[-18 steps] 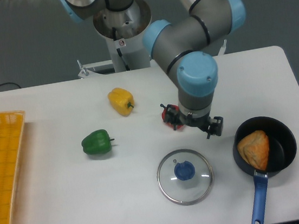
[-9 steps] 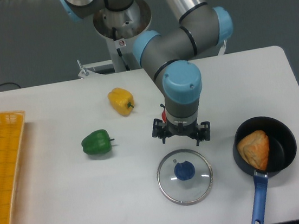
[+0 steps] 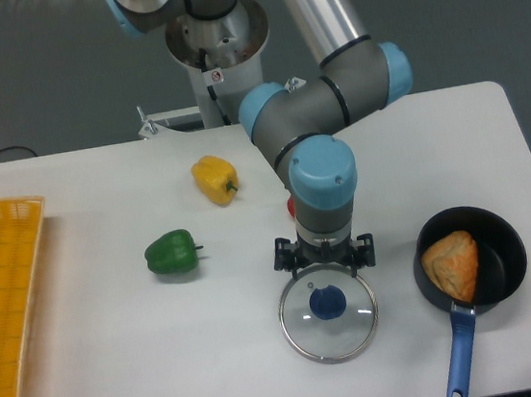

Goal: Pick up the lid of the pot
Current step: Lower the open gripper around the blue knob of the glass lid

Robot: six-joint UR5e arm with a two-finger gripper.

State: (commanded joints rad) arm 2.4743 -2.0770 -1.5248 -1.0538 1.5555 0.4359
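The worktop [image 3: 103, 373] is coloured white. The lid [image 3: 312, 338] is made up of clear glass, edged in silvery grey and topped by a dark blue knob [image 3: 328, 302]. Light blue caps are set against the grey-blue of the arm [image 3: 323, 167], and the gripper [image 3: 325, 259] is finished in dark grey. The pan [image 3: 502, 261] is coloured black, its handle [image 3: 461, 356] blue; orange-brown is shown by the piece inside [image 3: 454, 264]. Yellow is worn by one pepper [image 3: 215, 179], deep green by another [image 3: 172, 254]. Red is glimpsed on an object [image 3: 292, 207] behind the arm. The crate [image 3: 16, 215] is coloured yellow-orange.
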